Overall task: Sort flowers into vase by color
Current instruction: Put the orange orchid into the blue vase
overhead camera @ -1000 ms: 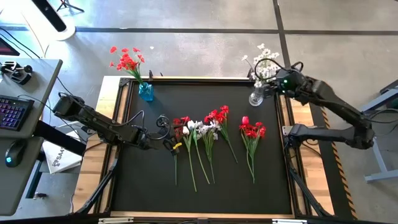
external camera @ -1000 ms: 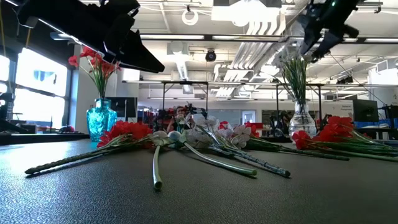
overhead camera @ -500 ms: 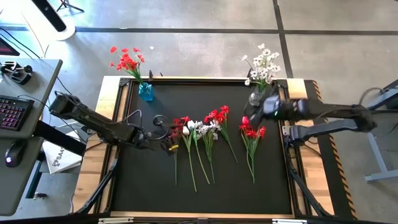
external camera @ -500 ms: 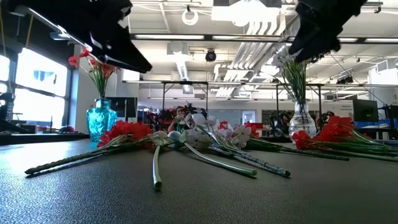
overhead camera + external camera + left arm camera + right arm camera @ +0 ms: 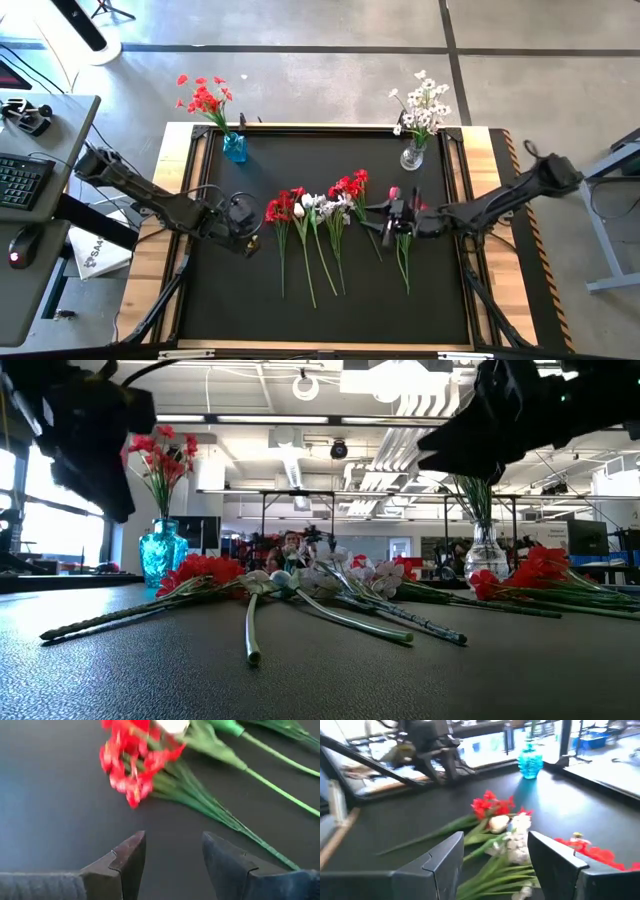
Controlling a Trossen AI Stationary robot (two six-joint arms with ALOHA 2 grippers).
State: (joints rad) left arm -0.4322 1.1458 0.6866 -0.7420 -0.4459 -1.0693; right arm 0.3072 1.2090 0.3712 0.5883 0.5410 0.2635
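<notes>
Loose flowers lie flat by their stems on the black mat: a red one (image 5: 279, 207), white ones (image 5: 318, 205), a red cluster (image 5: 350, 186) and a red bunch (image 5: 408, 232). A blue vase (image 5: 234, 147) holds red flowers; a clear vase (image 5: 411, 157) holds white ones. My left gripper (image 5: 250, 238) (image 5: 172, 851) is open and empty, just left of the leftmost red bloom (image 5: 131, 766). My right gripper (image 5: 374, 216) (image 5: 495, 851) is open and empty. It hovers over the right red bunch, pointing left at the middle flowers (image 5: 506, 836).
The mat (image 5: 220, 300) has a raised frame (image 5: 330, 128) with wooden table edges outside it. Both vases stand at the far corners. A desk with a keyboard (image 5: 18, 180) and a mouse stands left of the table. Bare mat lies near and left of the flowers.
My right gripper has swung away from the clear vase, toward the near-left, and now points left over the right red bunch. My left gripper has drawn back a little toward the table's left edge, uncovering the leftmost red bloom. The flowers have stayed where they lay.
</notes>
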